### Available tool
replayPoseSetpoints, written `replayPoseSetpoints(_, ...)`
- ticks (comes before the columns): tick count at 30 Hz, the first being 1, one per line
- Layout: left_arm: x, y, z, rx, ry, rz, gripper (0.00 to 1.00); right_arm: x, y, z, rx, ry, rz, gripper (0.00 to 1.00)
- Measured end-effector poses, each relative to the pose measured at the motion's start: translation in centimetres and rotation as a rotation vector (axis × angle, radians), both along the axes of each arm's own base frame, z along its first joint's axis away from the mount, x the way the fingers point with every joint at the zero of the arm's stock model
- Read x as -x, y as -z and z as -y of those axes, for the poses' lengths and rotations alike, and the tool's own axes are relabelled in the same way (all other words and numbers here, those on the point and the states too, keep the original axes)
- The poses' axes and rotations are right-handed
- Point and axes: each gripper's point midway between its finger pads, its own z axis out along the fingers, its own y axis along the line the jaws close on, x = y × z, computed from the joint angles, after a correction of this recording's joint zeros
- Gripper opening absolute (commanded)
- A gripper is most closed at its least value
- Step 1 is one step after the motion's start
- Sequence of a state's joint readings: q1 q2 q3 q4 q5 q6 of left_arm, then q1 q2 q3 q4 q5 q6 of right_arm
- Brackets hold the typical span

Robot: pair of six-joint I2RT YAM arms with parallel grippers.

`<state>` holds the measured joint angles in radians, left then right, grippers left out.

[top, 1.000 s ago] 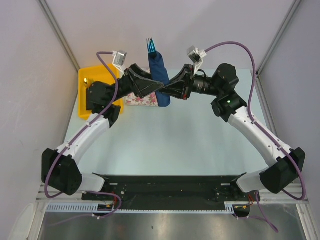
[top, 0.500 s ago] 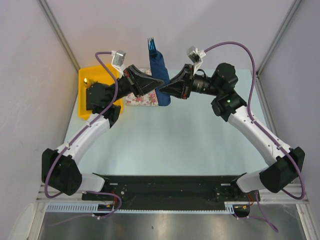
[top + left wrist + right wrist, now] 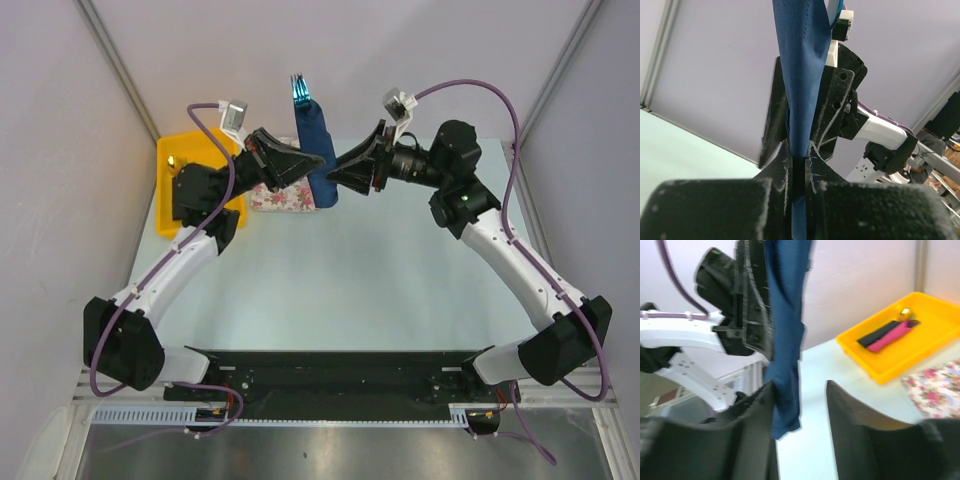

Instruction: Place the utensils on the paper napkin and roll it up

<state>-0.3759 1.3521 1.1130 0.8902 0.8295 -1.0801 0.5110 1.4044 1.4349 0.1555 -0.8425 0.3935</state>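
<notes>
**A:** Where is the paper napkin [image 3: 316, 140] to be found?

**B:** It is seen rolled into a narrow bundle and held upright in the air, above the far part of the surface [image 3: 330, 290] and over the floral mat [image 3: 285, 198]. The teal prongs of a utensil [image 3: 298, 88] are seen sticking out of its top end. A second utensil cannot be made out.

**A:** How is the bundle gripped?

**B:** The left pincer [image 3: 799, 150] is pressed together on its lower part, with the sheet pinched between both fingers. The right pincer [image 3: 800, 387] is spread. The bundle lies against one finger, and a gap is left to the other.

**A:** What else is noted?

**B:** A yellow tray [image 3: 920, 347] is set beside the mat, on the left. A black rolled bundle and a pink rolled bundle are seen lying in it.
</notes>
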Motion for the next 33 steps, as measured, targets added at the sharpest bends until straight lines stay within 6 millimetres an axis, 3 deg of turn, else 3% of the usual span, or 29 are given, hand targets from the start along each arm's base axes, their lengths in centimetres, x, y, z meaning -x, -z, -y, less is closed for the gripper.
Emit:
replayPoseSetpoints(2,-0.4,0.0,-0.2,0.001,-0.014,-0.002,0.00,-0.9,0.3,0.7,0.010,0.033,-0.014,0.68)
replayPoseSetpoints(6,-0.6,0.1,-0.2,0.001,-0.021,-0.007,0.00,-1.8,0.6,1.4,0.017,0.069,-0.027,0.79)
replayPoseSetpoints(12,-0.9,0.1,-0.1,0.002,-0.022,-0.008,0.00,-1.3,-0.1,1.1,-0.005,0.049,-0.023,0.81)
replayPoseSetpoints(18,-1.3,0.0,0.0,0.007,-0.021,-0.003,0.00,0.5,-1.3,-0.9,-0.045,-0.037,0.006,0.79)
replayPoseSetpoints(21,-1.4,-0.1,0.0,0.011,-0.020,-0.003,0.00,0.7,-0.8,-2.1,-0.044,-0.071,0.008,0.73)
replayPoseSetpoints(24,-1.4,-0.3,0.0,0.015,-0.022,-0.002,0.00,0.6,0.5,-3.2,-0.029,-0.098,-0.014,0.51)
replayPoseSetpoints(25,-1.4,-0.3,0.0,0.017,-0.021,-0.004,0.00,0.4,0.9,-3.5,-0.024,-0.103,-0.021,0.36)
replayPoseSetpoints(26,-1.4,-0.4,0.0,0.019,-0.022,-0.004,0.00,0.3,1.3,-3.7,-0.019,-0.107,-0.030,0.28)
replayPoseSetpoints(27,-1.4,-0.5,0.0,0.021,-0.024,-0.002,0.00,0.2,1.6,-3.8,-0.016,-0.109,-0.036,0.11)
replayPoseSetpoints(28,-1.5,-0.5,-0.1,0.022,-0.029,0.002,0.00,0.2,1.7,-3.9,-0.015,-0.115,-0.040,0.02)
replayPoseSetpoints(32,-1.6,-0.5,-0.2,0.018,-0.035,0.029,0.02,0.4,1.8,-4.1,-0.018,-0.130,-0.070,0.00)
replayPoseSetpoints(33,-1.6,-0.5,-0.2,0.017,-0.036,0.029,0.08,0.4,1.7,-4.1,-0.018,-0.131,-0.072,0.00)
